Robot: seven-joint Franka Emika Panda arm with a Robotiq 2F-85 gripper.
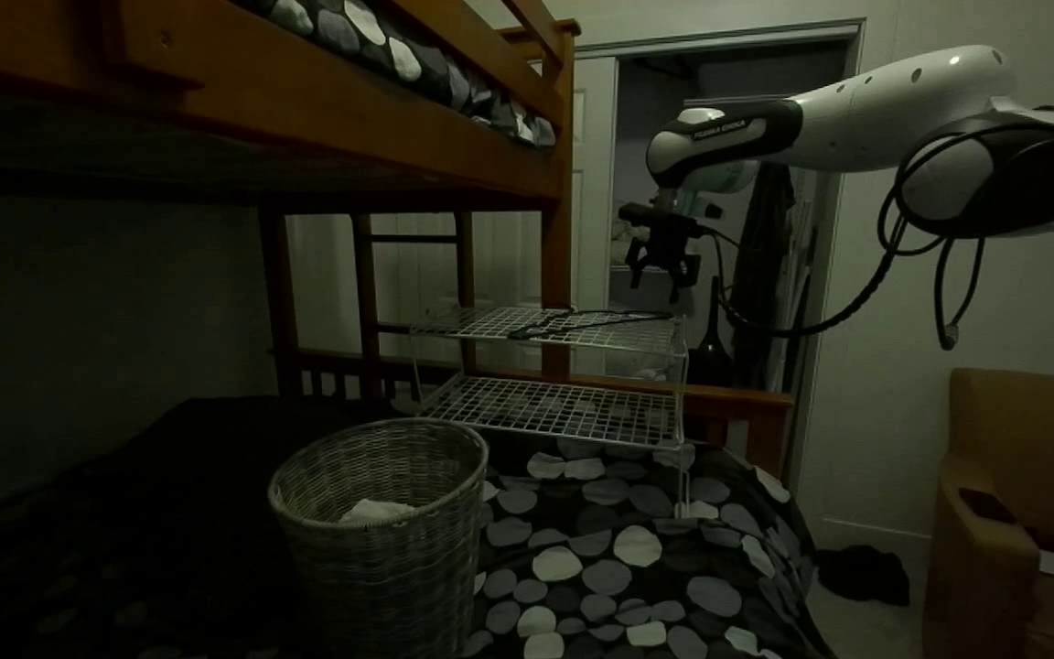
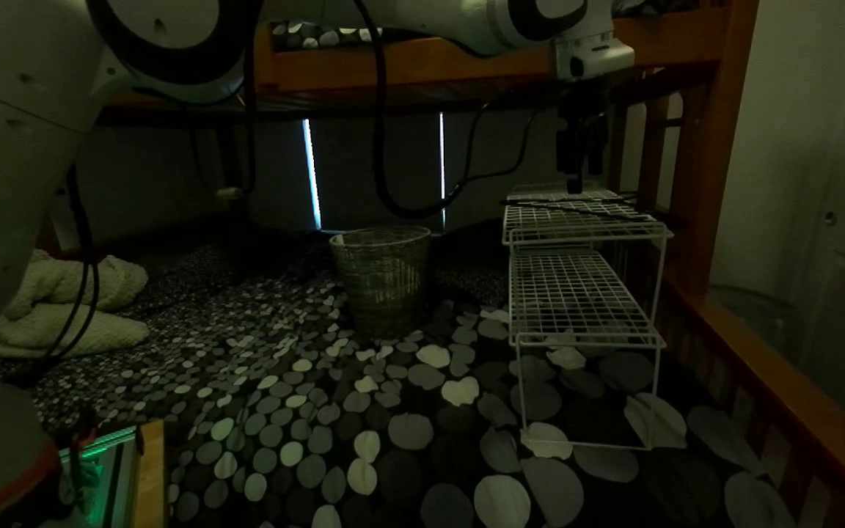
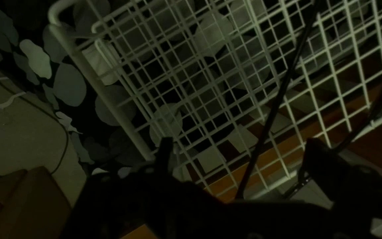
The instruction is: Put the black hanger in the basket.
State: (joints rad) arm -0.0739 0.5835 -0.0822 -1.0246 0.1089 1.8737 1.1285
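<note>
The black hanger [image 1: 532, 332] lies on the top shelf of a white wire rack [image 1: 681, 403]. It also shows in an exterior view [image 2: 576, 210], where its ends reach past the shelf's sides. My gripper [image 1: 655, 286] points down above the rack, apart from the hanger; it also shows in an exterior view [image 2: 580, 172]. In the wrist view my gripper [image 3: 239, 146] is open, and one dark bar of the hanger [image 3: 272, 114] runs between its fingers, below them. The round woven basket [image 1: 390, 567] stands upright on the bed, also in an exterior view [image 2: 386, 286].
A white cloth [image 1: 376, 511] lies inside the basket. The bunk bed's wooden post [image 1: 559, 183] and upper rail [image 2: 422, 70] stand close to the arm. A tan armchair [image 1: 984, 522] stands beside the bed. A pale blanket [image 2: 70, 315] lies near the robot's base.
</note>
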